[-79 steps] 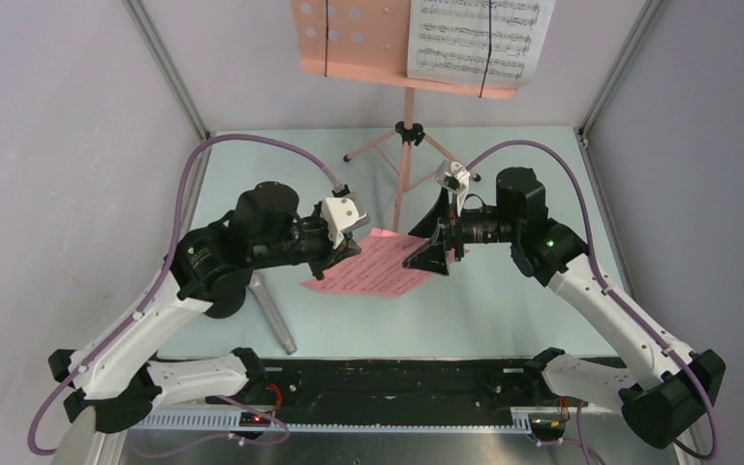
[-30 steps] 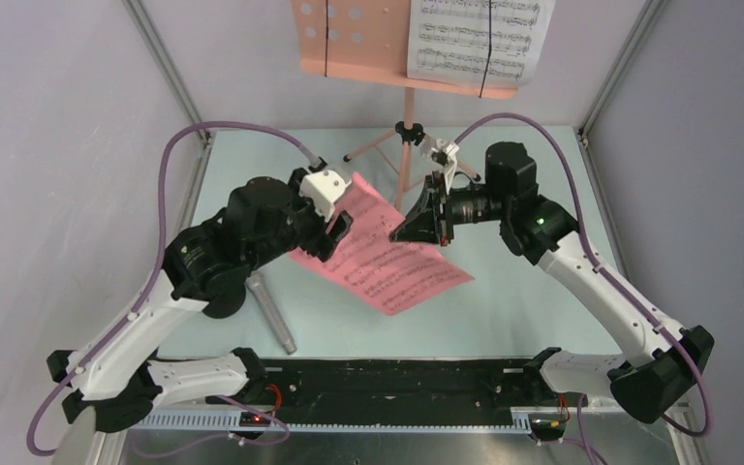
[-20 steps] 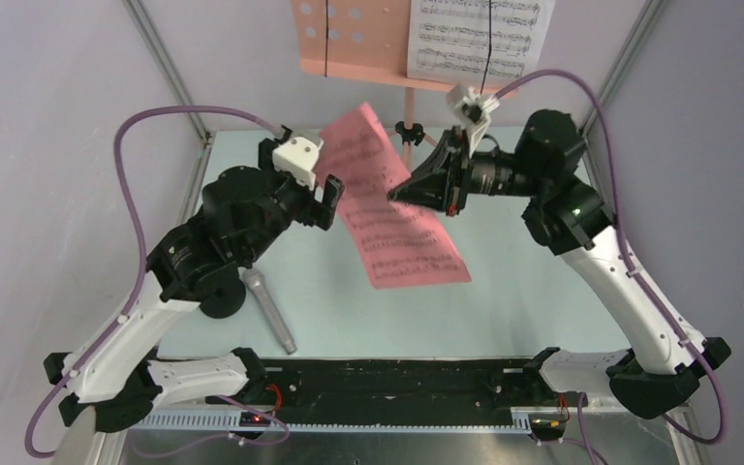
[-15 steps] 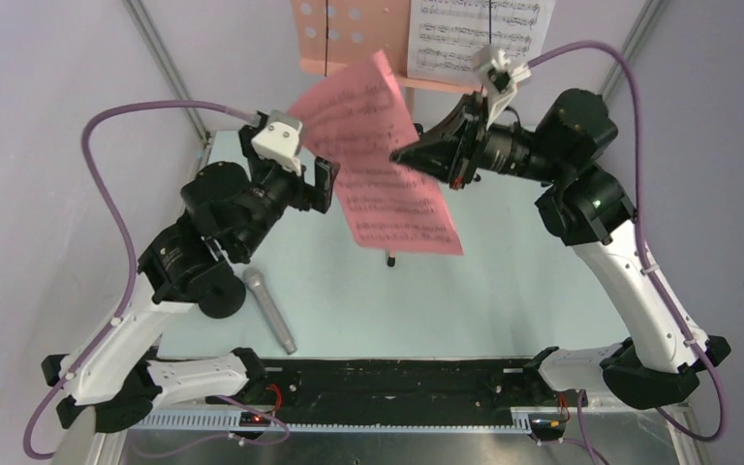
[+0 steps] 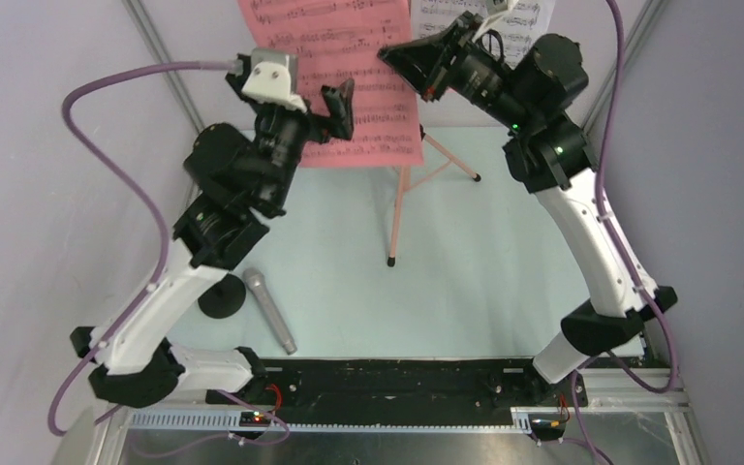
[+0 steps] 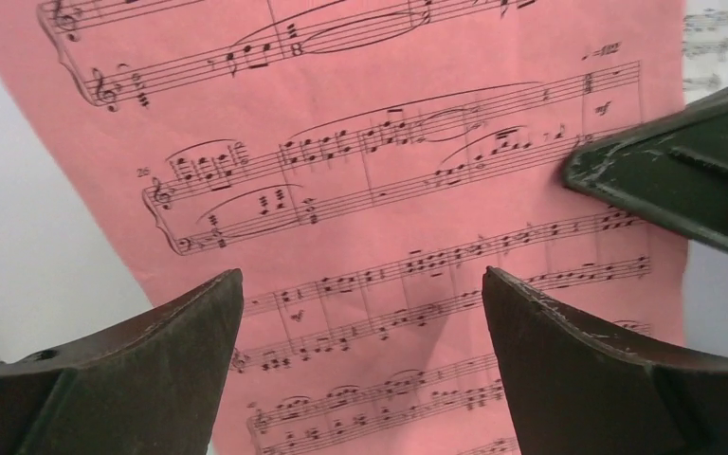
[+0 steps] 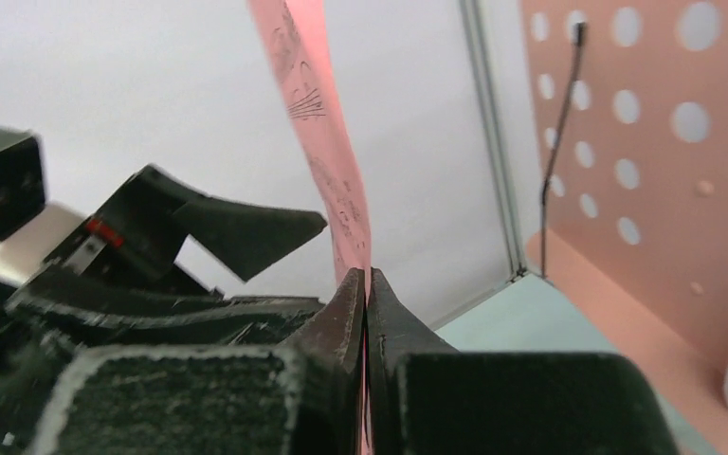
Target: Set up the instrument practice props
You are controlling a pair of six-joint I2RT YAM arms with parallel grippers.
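Note:
The pink sheet-music page (image 5: 334, 73) hangs upright, high in front of the salmon-pink music stand (image 5: 399, 208) and covers most of its desk in the top view. My right gripper (image 5: 387, 50) is shut on the page's right edge; its wrist view shows the page (image 7: 318, 104) edge-on, pinched at the gripper's tips (image 7: 367, 277), with the perforated desk (image 7: 645, 161) behind. My left gripper (image 5: 322, 118) stands open just before the page (image 6: 389, 190), jaws wide (image 6: 362, 284), nothing between them. A white page (image 5: 528, 15) rests on the desk.
A grey microphone (image 5: 269, 312) lies on the pale table by the left arm, next to the black round-based mic stand (image 5: 221, 300). The stand's tripod legs (image 5: 450, 160) spread over the back of the table. Grey walls enclose both sides.
The right arm has taken the pink page from the left in mid-air and lifted it up to the stand's desk. The left gripper has let go of it and opened wide; the right has shut on it.

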